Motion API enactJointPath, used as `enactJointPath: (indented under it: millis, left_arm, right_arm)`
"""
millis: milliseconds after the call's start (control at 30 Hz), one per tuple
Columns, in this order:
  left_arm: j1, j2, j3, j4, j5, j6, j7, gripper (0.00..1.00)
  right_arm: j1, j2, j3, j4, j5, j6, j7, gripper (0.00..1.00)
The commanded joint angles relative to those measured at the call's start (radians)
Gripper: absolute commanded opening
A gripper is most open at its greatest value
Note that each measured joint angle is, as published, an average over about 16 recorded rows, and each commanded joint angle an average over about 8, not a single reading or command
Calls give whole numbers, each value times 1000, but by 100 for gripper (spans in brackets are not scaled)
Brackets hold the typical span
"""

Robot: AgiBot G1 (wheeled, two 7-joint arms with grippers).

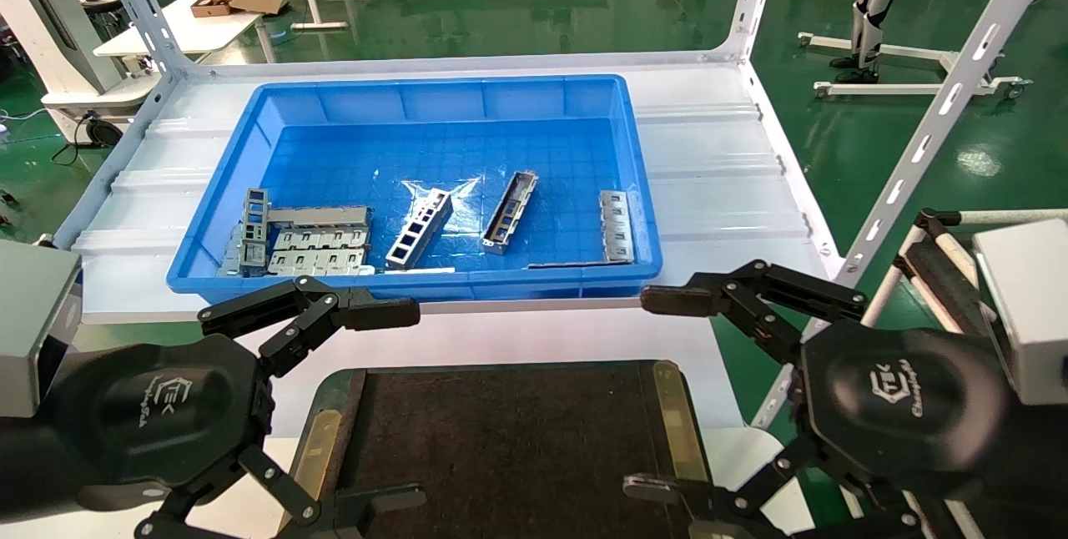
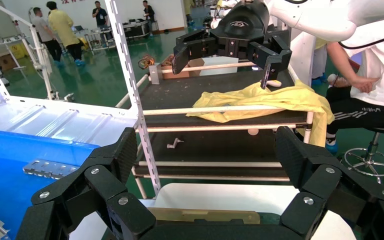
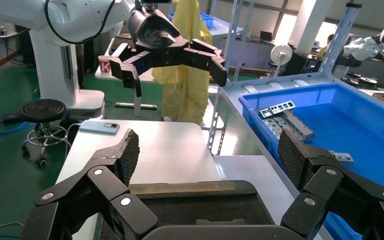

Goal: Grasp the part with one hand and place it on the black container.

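Observation:
The part (image 1: 510, 212), a slim silver-grey channel with cutouts, lies slantwise on the floor of the blue bin (image 1: 434, 97), right of its middle. The black container (image 1: 501, 439), a flat dark tray with brass strips (image 1: 677, 418) on two sides, sits in front of the bin between both hands. My left gripper (image 1: 392, 414) is open and empty over the tray's left edge. My right gripper (image 1: 659, 393) is open and empty over its right edge. The tray also shows in the left wrist view (image 2: 205, 216) and the right wrist view (image 3: 190, 205).
In the bin, a ladder-like piece (image 1: 419, 229) lies left of the part, a flat tabbed strip (image 1: 617, 226) lies at the right wall, and a pile of metal pieces (image 1: 300, 243) sits at the front left. White perforated rack posts (image 1: 934, 130) stand at the shelf's corners. A cart (image 2: 220, 130) stands on the right.

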Motion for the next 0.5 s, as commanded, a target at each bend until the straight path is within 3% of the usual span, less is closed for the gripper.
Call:
enactJointPath:
  millis: [33,500]
  left_arm:
    - [0,0,0,0,0,0,0,100]
    - [0,0,0,0,0,0,0,100]
  right_arm:
    - [0,0,0,0,0,0,0,100]
    - [0,0,0,0,0,0,0,100]
